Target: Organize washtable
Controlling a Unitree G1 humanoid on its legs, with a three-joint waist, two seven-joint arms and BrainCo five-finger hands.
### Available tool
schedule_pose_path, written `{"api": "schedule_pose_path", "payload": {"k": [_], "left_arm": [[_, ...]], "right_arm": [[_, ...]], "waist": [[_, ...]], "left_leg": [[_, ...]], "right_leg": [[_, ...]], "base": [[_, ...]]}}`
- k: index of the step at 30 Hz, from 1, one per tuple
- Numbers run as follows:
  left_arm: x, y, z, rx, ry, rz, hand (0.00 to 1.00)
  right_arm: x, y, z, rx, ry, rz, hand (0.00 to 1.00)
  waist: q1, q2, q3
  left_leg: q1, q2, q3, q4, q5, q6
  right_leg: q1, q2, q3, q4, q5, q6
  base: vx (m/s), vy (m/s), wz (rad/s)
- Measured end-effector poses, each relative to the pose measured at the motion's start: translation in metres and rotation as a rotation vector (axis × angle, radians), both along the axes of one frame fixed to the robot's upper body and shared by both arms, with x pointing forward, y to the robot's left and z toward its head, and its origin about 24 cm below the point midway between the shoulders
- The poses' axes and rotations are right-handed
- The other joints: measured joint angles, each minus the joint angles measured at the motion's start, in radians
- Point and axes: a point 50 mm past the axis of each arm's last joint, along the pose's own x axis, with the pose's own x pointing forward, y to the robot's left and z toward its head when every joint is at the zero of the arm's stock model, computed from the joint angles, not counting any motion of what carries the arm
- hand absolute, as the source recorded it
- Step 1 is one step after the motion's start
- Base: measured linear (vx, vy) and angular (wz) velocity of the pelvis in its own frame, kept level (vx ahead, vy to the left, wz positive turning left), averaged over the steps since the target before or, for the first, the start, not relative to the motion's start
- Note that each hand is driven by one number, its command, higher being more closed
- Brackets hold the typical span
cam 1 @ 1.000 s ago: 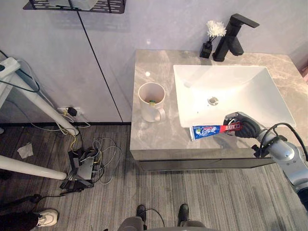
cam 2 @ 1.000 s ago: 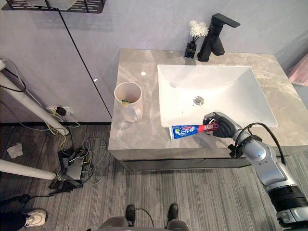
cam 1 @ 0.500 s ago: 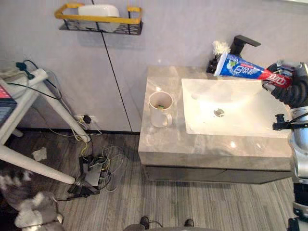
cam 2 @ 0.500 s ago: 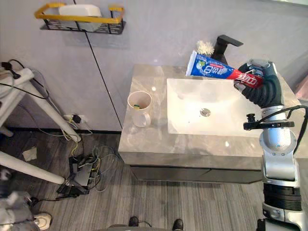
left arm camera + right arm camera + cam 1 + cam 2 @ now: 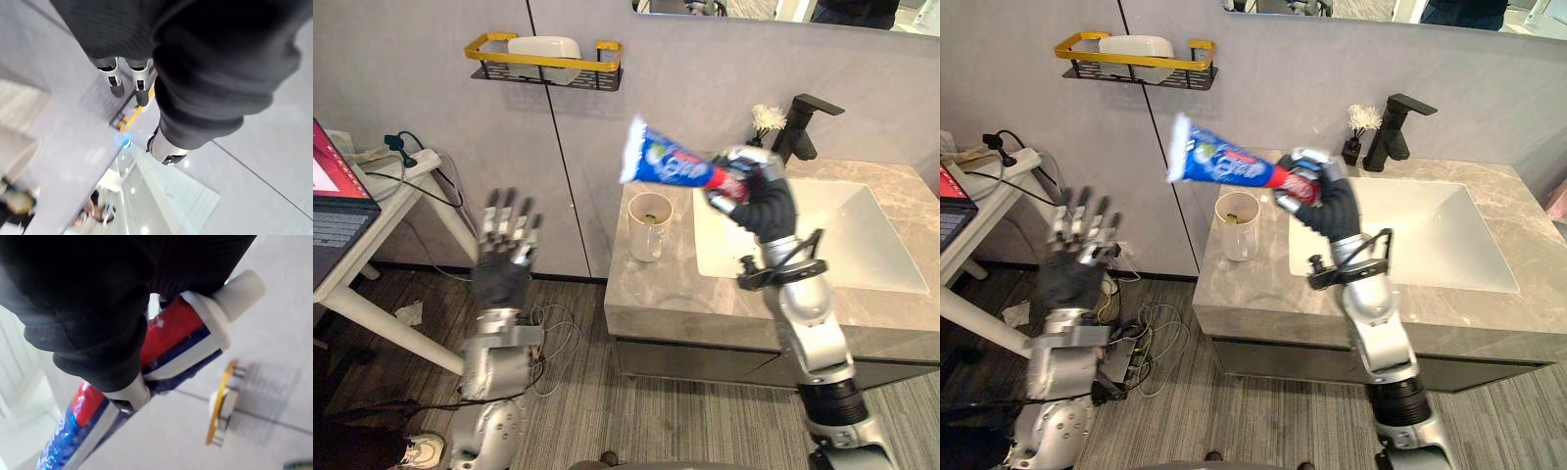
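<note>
The left hand [image 5: 504, 269] was raised well to the left of the mug [image 5: 647, 227], fingers straight and spread, holding nothing. The right hand [image 5: 759, 201] was raised just right of the mug and higher, its fingers and thumb curled round the toothpaste tube [image 5: 668, 166] at the red cap end. The tube's flat tail pointed up and left, above the mug. The mug stood on the counter [image 5: 685, 294], with the sink [image 5: 847, 250] to its right and the tap [image 5: 800, 122] behind. A yellow-rimmed rack [image 5: 543, 61] hung on the wall above and left of the mug. The tube was judged light, soft-walled and glossy. It would likely buckle if squeezed mid-body, so the stiffer shoulder by the cap appeared the sound grip.
</note>
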Motion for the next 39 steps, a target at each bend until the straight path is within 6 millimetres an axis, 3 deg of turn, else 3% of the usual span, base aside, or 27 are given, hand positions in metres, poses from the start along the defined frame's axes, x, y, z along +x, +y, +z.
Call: {"api": "schedule_pose_path", "payload": {"k": [3, 9, 28, 39], "left_arm": [[0.004, -0.019, 0.006, 0.012, -0.022, -0.086, 0.0], [0.005, -0.025, 0.01, 0.047, -0.043, -0.087, 0.0], [-0.013, -0.029, 0.033, 0.038, -0.165, -0.115, 0.0], [-0.017, -0.03, 0.026, -0.009, -0.136, -0.193, 0.0]], "right_arm": [[-0.006, 0.025, -0.001, 0.046, 0.019, 0.088, 1.0], [-0.023, 0.047, 0.011, 0.012, -0.068, 0.136, 1.0], [-0.023, 0.044, -0.005, 0.009, 0.006, 0.11, 1.0], [-0.019, 0.033, -0.011, 0.009, 0.047, 0.058, 1.0]], "waist": [[0.0, 0.0, 0.0], [-0.001, 0.001, 0.0], [-0.003, 0.009, -0.011], [-0.007, 0.004, -0.014]], "left_leg": [[0.009, 0.0, 0.0, 0.0, 0.002, 0.0], [0.016, -0.001, 0.003, -0.008, 0.012, -0.002], [0.052, 0.0, 0.003, -0.085, 0.056, -0.006], [0.071, 0.001, 0.006, -0.122, 0.078, -0.007]], "right_leg": [[0.01, 0.001, -0.001, 0.0, -0.001, -0.001], [0.011, 0.0, 0.002, 0.002, -0.004, -0.005], [0.011, 0.004, 0.001, -0.001, -0.004, -0.006], [0.011, 0.005, 0.004, 0.0, -0.004, -0.006]], "base": [[-0.05, -0.005, 0.0], [-0.04, 0.0, -0.02], [0.0, 0.0, 0.0], [0.0, 0.001, -0.01]]}}
